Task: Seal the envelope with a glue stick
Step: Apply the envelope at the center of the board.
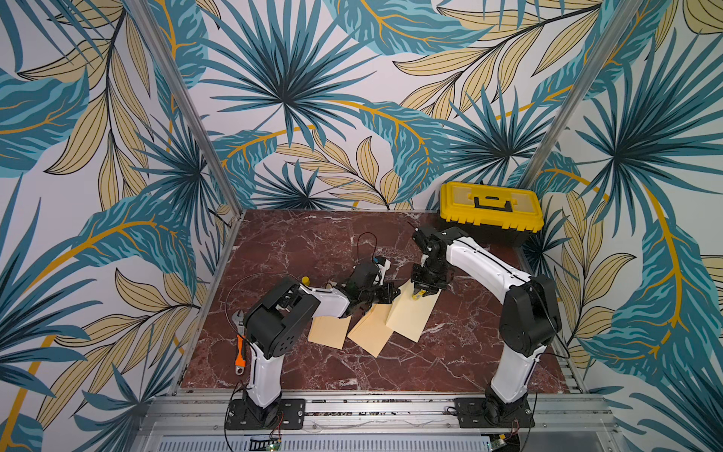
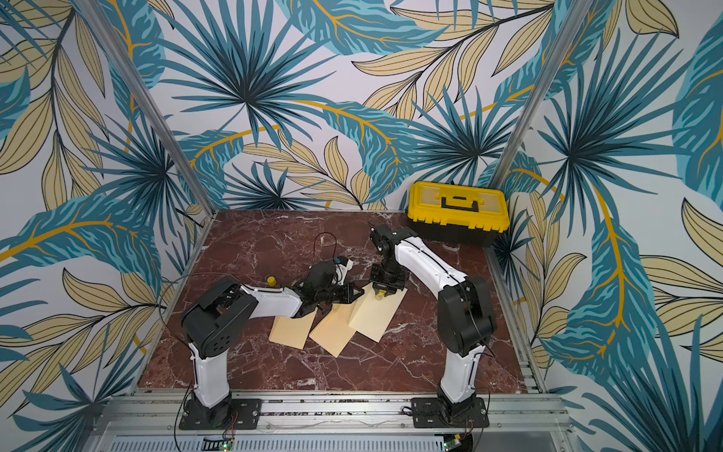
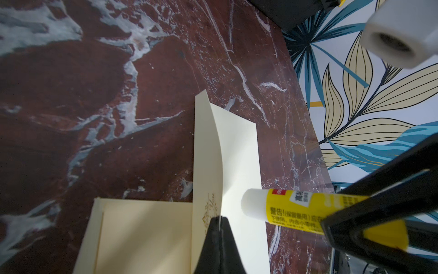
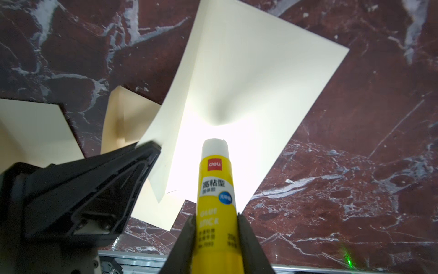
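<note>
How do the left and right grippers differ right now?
The left gripper pinches the envelope's flap, holding it lifted; the right gripper clamps the glue stick. The left reaches in low from the side; the right points down over the envelope. Both are shut, working the same envelope.

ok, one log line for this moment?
left gripper shut on envelope flap, held up | right gripper shut on glue stick, uncapped | tip over envelope, contact unclear
</note>
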Action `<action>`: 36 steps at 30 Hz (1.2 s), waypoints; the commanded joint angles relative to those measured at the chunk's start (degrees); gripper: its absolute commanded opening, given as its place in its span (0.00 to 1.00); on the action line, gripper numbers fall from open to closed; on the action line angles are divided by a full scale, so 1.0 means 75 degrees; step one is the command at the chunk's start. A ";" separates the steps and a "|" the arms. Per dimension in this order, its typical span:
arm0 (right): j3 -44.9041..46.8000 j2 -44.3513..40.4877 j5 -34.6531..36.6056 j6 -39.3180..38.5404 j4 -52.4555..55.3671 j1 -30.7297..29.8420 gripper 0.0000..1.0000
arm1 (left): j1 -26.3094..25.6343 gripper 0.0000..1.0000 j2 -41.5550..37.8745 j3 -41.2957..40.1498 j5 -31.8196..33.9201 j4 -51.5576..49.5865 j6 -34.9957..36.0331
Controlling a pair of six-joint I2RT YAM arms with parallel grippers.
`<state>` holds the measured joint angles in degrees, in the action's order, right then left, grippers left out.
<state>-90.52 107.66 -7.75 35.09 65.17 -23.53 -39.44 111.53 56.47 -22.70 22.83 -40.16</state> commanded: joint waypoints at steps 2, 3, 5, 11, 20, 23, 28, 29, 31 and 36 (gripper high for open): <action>-0.0516 0.0430 0.0257 -0.0175 0.0469 -0.0050 0.00 | 0.0041 0.03 -0.0093 -0.0164 -0.0171 0.0209 -0.0071; -0.0578 0.0507 0.0277 -0.0194 0.0513 -0.0050 0.00 | 0.0038 0.03 -0.0082 -0.0175 -0.0167 0.0223 -0.0074; -0.0727 0.0687 0.0306 -0.0237 0.0608 -0.0050 0.00 | 0.0055 0.03 -0.0074 -0.0170 -0.0184 0.0233 -0.0071; -0.0998 0.0947 0.0611 -0.0431 0.1026 -0.0050 0.00 | 0.0064 0.03 -0.0093 -0.0216 -0.0149 0.0213 -0.0015; -0.0880 0.1131 0.0393 -0.0518 0.1020 -0.0050 0.00 | 0.0068 0.03 -0.0047 -0.0241 -0.0159 0.0223 0.0023; -0.0878 0.1196 0.0312 -0.0563 0.1071 -0.0062 0.00 | 0.0056 0.03 -0.0058 -0.0259 -0.0132 0.0226 0.0046; -0.0744 0.1209 0.0252 -0.0671 0.1166 -0.0120 0.00 | 0.0061 0.04 -0.0035 -0.0258 -0.0127 0.0224 0.0035; -0.0690 0.1196 0.0233 -0.0682 0.1158 -0.0132 0.00 | 0.0062 0.03 -0.0036 -0.0255 -0.0137 0.0234 0.0035; -0.0595 0.1179 0.0135 -0.0695 0.1153 -0.0155 0.00 | 0.0063 0.03 -0.0023 -0.0259 -0.0149 0.0244 0.0032; -0.0413 0.1091 -0.0201 -0.0759 0.1166 -0.0244 0.00 | 0.0060 0.03 -0.0012 -0.0249 -0.0153 0.0238 0.0029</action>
<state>-95.70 116.18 -7.07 30.33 72.34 -24.67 -39.27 111.53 55.88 -23.44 24.14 -40.47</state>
